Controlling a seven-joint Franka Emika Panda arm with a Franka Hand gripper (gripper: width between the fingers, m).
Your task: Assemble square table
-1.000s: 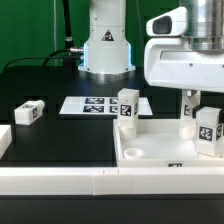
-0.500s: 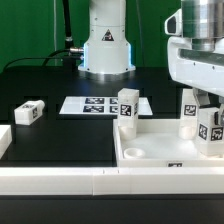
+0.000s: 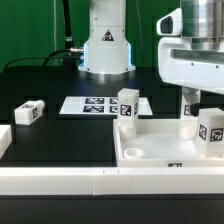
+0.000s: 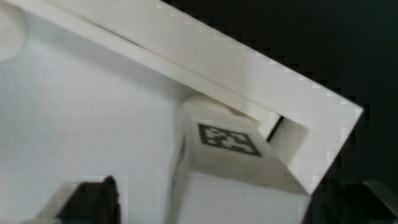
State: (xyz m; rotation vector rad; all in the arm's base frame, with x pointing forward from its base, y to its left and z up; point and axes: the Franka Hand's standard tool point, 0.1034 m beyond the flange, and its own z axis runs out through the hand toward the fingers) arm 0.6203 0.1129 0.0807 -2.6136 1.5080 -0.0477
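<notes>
White leg (image 4: 231, 140) stands upright between the parted fingers (image 4: 93, 200) of the gripper (image 4: 237, 205). Best lift straight off without nudging it.

No word or number can be read. Only black-and-white tags show, as patterns without letters. Four stand two by two on the marker board (image 3: 98, 104) in the middle of the bench. Others stand on the lying leg (image 3: 28, 113) towards the bench's edge at the exterior view's left, on the upright leg (image 3: 127, 108) at the back rim of the square top (image 3: 140, 166), on its front rim, and on the corner leg (image 3: 210, 133); the wrist view shows that leg's (image 4: 228, 150) tag closer.
</notes>
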